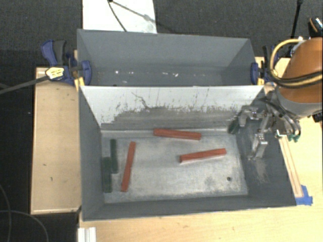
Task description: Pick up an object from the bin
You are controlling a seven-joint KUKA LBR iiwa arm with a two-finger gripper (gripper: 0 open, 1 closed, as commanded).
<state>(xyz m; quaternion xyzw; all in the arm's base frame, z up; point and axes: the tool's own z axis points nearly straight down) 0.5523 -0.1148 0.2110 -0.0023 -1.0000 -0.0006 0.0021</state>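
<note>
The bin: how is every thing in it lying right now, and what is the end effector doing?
Back red stick: flat, lying crosswise near the back wall.
Middle red stick: flat, slightly slanted, alone on the floor.
Left red stick: flat, pointing front to back, touching nothing.
Dark green sticks: two, flat, side by side along the left wall.
End effector: over the right wall of the bin, away from every stick.

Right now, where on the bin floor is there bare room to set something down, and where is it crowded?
The widest bare patch is the front floor of the grey metal bin, between the left red stick and the slanted red stick. The left edge is crowded: two dark green sticks beside that red one. The gripper hangs over the right side.
</note>
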